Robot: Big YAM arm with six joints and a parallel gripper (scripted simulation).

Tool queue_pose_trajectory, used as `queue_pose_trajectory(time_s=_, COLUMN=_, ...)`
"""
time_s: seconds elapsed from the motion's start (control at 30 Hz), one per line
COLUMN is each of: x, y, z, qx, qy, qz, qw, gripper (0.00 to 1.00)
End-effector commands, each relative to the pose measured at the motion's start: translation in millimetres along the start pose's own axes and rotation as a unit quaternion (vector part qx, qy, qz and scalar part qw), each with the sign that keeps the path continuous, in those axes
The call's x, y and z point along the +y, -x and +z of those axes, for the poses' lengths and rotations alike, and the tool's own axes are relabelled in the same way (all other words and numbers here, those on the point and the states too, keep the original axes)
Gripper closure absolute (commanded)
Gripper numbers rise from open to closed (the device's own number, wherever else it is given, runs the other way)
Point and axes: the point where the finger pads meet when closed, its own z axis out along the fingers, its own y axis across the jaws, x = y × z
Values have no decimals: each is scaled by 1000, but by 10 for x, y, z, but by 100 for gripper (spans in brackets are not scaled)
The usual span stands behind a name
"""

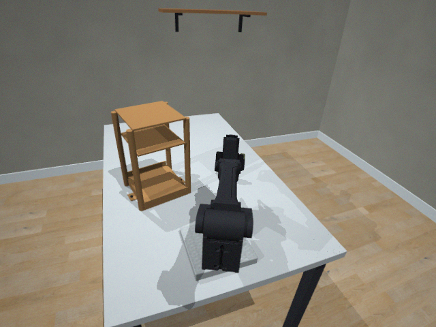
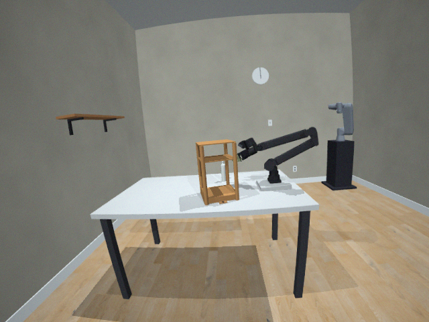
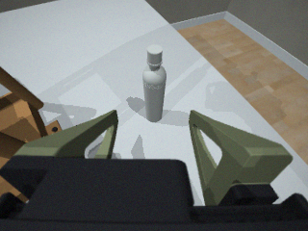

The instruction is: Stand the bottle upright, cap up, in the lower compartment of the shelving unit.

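Observation:
A grey bottle (image 3: 154, 83) with a white cap stands upright on the white table, cap up, outside the shelving unit. In the exterior view the bottle (image 2: 222, 172) shows through the frame of the wooden shelving unit (image 2: 217, 171), on the table behind it. My gripper (image 3: 153, 115) is open and empty, held in the air short of the bottle and above it, with the bottle centred between the green fingers. In the exterior view the gripper (image 2: 239, 157) hangs beside the unit's upper right post. The arm hides the bottle in the top view, where the unit (image 1: 152, 152) stands left of the arm.
The arm's base (image 2: 273, 178) sits on a grey plate on the table's right side. The lower compartment (image 1: 158, 181) holds nothing. A second grey arm on a black pedestal (image 2: 340, 155) stands by the far wall. A wall shelf (image 2: 89, 118) hangs at left.

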Motion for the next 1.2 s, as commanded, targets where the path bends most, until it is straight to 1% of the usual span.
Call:
queue_pose_trajectory(time_s=0.0, x=-42, y=-37, z=76, qx=0, qy=-5, qz=-1, qw=1000, gripper=27)
queue_pose_trajectory(time_s=0.1, x=-42, y=-39, z=132, qx=0, qy=-5, qz=-1, qw=1000, gripper=27)
queue_pose_trajectory(time_s=0.17, x=-42, y=-39, z=132, qx=0, qy=-5, qz=-1, qw=1000, gripper=27)
queue_pose_trajectory(time_s=0.4, x=-46, y=-37, z=311, qx=0, qy=-5, qz=-2, qw=1000, gripper=27)
queue_pose_trajectory(time_s=0.57, x=-50, y=140, z=485, qx=-15, qy=-5, qz=-2, qw=1000, gripper=27)
queue_pose_trajectory(time_s=0.67, x=-53, y=204, z=603, qx=-20, qy=-5, qz=-2, qw=1000, gripper=27)
queue_pose_trajectory(time_s=0.73, x=-53, y=204, z=603, qx=-20, qy=-5, qz=-2, qw=1000, gripper=27)
queue_pose_trajectory(time_s=0.9, x=-57, y=247, z=805, qx=-24, qy=-5, qz=-2, qw=1000, gripper=27)
queue_pose_trajectory(time_s=1.17, x=-63, y=243, z=1102, qx=-25, qy=-5, qz=-2, qw=1000, gripper=27)
